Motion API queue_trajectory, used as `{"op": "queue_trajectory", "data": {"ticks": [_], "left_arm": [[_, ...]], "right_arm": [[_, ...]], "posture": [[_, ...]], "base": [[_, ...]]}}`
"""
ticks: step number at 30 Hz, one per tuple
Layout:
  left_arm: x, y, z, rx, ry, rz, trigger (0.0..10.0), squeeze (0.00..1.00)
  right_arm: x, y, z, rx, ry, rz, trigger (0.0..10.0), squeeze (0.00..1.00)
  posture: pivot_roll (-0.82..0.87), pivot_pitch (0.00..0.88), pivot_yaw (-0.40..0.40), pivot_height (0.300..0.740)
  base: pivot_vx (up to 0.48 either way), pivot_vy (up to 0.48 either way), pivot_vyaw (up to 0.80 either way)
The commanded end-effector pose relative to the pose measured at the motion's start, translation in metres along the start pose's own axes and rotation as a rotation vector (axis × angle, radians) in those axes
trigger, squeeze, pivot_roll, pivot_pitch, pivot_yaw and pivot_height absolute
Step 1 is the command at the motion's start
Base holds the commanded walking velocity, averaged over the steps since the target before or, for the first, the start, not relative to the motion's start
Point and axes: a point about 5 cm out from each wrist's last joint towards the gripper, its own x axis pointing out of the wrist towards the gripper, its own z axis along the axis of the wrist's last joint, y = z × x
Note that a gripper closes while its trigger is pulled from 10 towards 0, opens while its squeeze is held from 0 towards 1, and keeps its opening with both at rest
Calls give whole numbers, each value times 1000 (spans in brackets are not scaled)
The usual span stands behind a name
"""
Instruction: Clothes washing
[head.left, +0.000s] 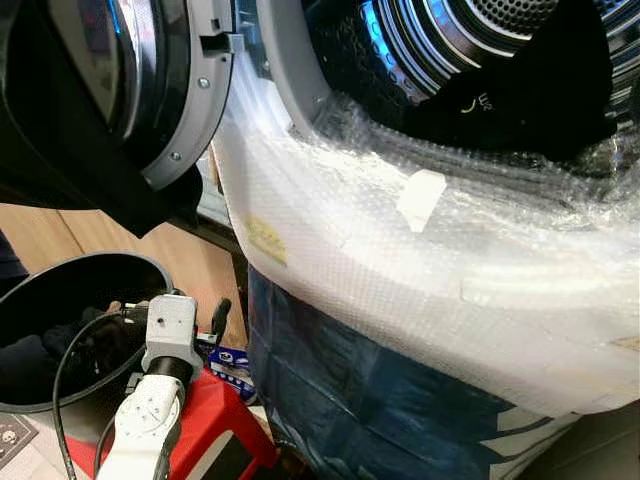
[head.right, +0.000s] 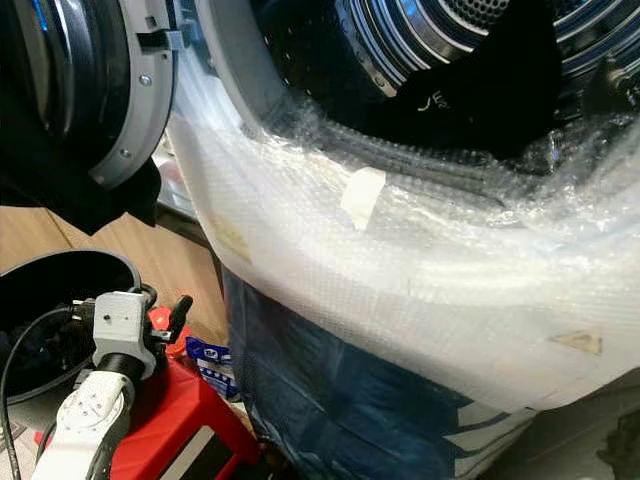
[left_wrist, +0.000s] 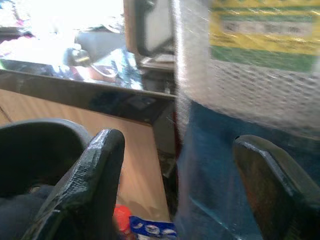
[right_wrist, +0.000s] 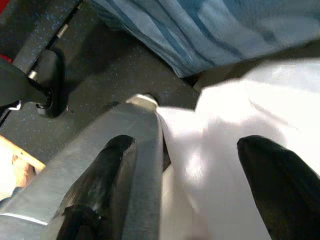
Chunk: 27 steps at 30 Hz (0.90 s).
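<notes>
The washing machine (head.left: 430, 260) stands wrapped in bubble wrap with blue film lower down. Its round door (head.left: 190, 90) is swung open at the upper left. A dark garment (head.left: 520, 110) lies in the mouth of the steel drum (head.left: 470, 30). At the lower left, a black basket (head.left: 90, 262) holds dark clothes (head.left: 40, 360). My left gripper (left_wrist: 177, 140) is open and empty, just beside the basket's rim, between it and the machine's front. In the right wrist view, my right gripper (right_wrist: 187, 145) hangs open and empty above white sheeting (right_wrist: 220, 165) and dark floor.
A red box (head.left: 220, 430) sits under my left arm, against the machine's base. A blue and white packet (head.left: 228, 362) lies just behind it. A wooden panel (head.left: 190, 260) runs behind the basket. Blue striped fabric (right_wrist: 210, 30) lies near my right gripper.
</notes>
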Motion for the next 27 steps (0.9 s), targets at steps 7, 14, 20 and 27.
{"op": "queue_trajectory", "data": {"ticks": [7, 14, 20, 27], "left_arm": [[1, -3, 2, -29, -5, -9, 10000, 0], [1, -4, 2, -28, -8, -3, 10000, 0], [1, -4, 3, -24, -12, -3, 10000, 0], [2, -5, 3, -27, -15, -4, 10000, 0]], "right_arm": [[0, -2, -6, 1, 27, -2, 10000, 0], [0, -2, -7, -5, 28, -2, 10000, 0], [0, -3, -7, -6, 29, -1, 10000, 0], [0, -3, -6, -8, 31, -1, 10000, 0]], "posture": [[84, 117, -50, 740], [84, 118, -54, 740], [81, 116, -55, 740], [83, 114, -56, 740]], "base": [[0, 137, 0], [0, 480, 0], [0, 135, 0], [0, 0, 0]]}}
